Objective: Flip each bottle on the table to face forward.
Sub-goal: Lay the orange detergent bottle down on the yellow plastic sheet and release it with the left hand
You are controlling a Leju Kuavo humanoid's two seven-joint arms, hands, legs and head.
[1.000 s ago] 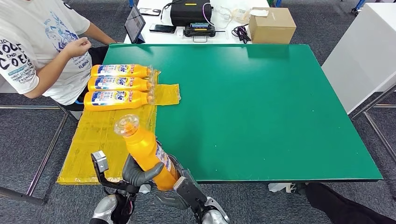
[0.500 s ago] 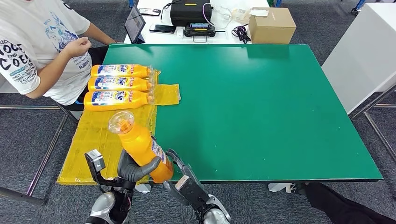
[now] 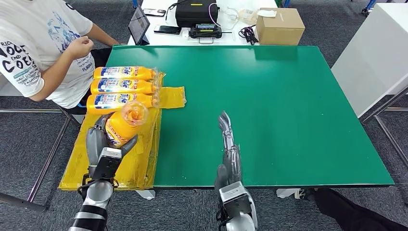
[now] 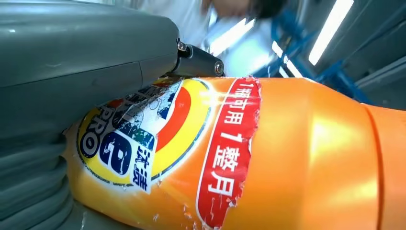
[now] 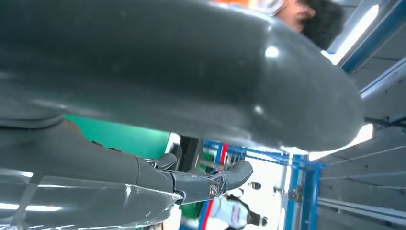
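A seated person (image 3: 38, 48) in a white printed T-shirt is at the far left; beside them three orange detergent bottles (image 3: 122, 87) lie in a row on the yellow plastic sheet (image 3: 96, 144), labels up; just nearer, the left robot hand (image 3: 103, 139) grips a fourth orange bottle (image 3: 122, 126) above the sheet, clear cap (image 3: 134, 113) tilted away; well above the green worktop (image 3: 288, 110), the right robot hand (image 3: 226, 144) is raised with fingers extended, holding nothing.
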